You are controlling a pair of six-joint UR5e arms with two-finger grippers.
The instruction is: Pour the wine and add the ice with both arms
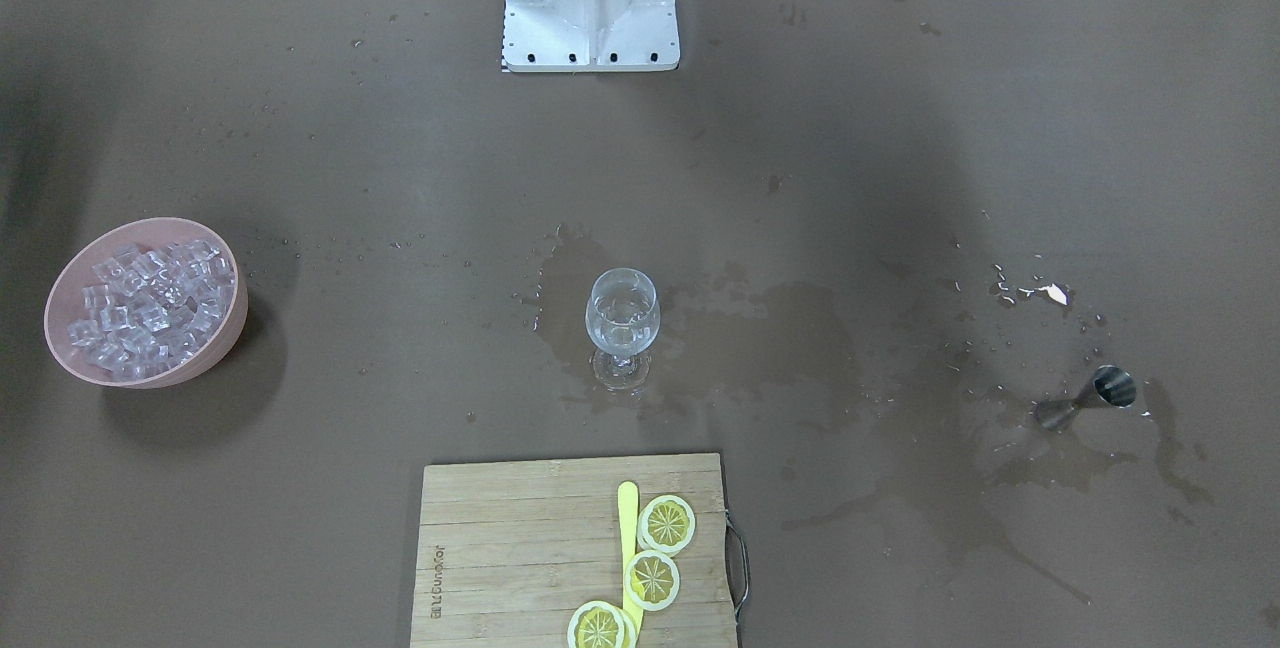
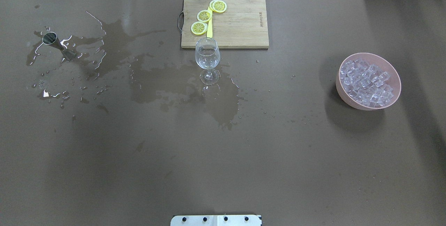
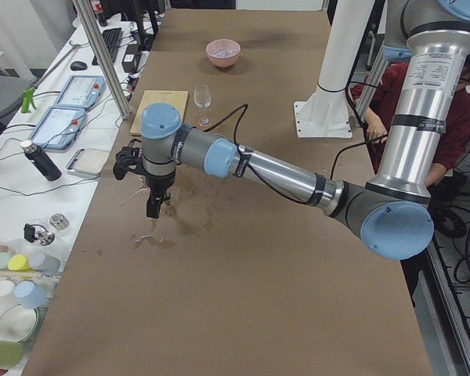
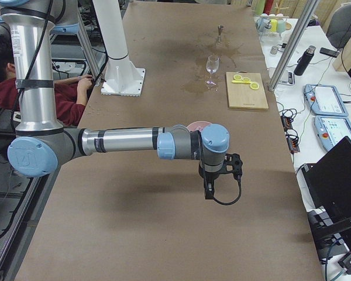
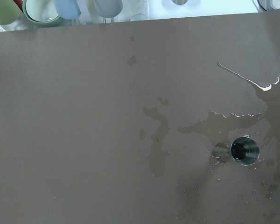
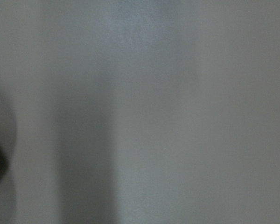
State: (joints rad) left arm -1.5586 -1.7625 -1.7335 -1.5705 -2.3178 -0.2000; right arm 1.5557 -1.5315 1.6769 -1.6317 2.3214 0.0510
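Observation:
A stemmed glass [image 1: 622,328] stands mid-table in a wet patch, and it also shows in the overhead view [image 2: 207,57]. A small amount of clear wine [image 2: 207,60] lies in its bowl. The ice [image 1: 145,303] fills a pink bowl [image 2: 338,86] at the robot's right. A steel jigger [image 1: 1085,400] stands in spilled liquid at the robot's left and shows in the left wrist view [image 5: 245,150]. The left gripper [image 3: 153,210] hangs over the table near the jigger. The right gripper [image 4: 209,193] hangs near the pink bowl. I cannot tell whether either gripper is open or shut.
A wooden cutting board [image 2: 240,27] with three lemon slices [image 2: 204,15] and a yellow knife [image 1: 628,528] lies beyond the glass. Dark spill stains [image 2: 223,104] spread between glass and jigger. The white mounting base [image 1: 590,3] stands at the near edge. Cups [image 5: 65,7] stand beyond the table's far edge, at the left.

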